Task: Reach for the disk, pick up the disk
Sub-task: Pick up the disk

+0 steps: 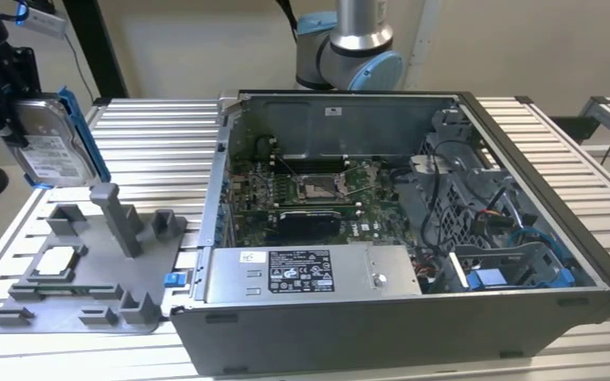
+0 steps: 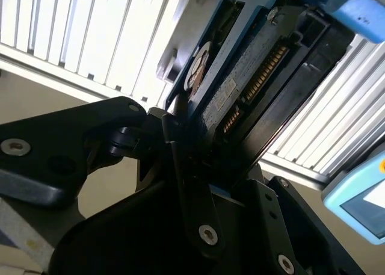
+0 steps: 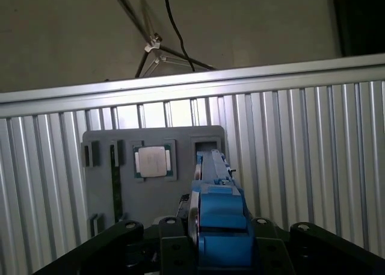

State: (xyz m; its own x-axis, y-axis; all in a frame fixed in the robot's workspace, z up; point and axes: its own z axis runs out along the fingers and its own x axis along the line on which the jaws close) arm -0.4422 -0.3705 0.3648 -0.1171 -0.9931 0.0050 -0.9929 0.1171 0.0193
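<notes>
The black gripper (image 1: 9,111) is clamping the disk (image 1: 59,147), a silver-grey metal hard drive with a white label and blue plastic frame. It is holding the disk upright in the air above the grey plastic fixture tray (image 1: 83,313), at the exterior view's left. The second wrist view is showing the fingers (image 2: 180,166) pressing on the disk's faces. The first wrist view is showing a small square silver chip (image 3: 152,162) lying in the tray. The open grey computer case (image 1: 368,333) is standing beside the tray.
</notes>
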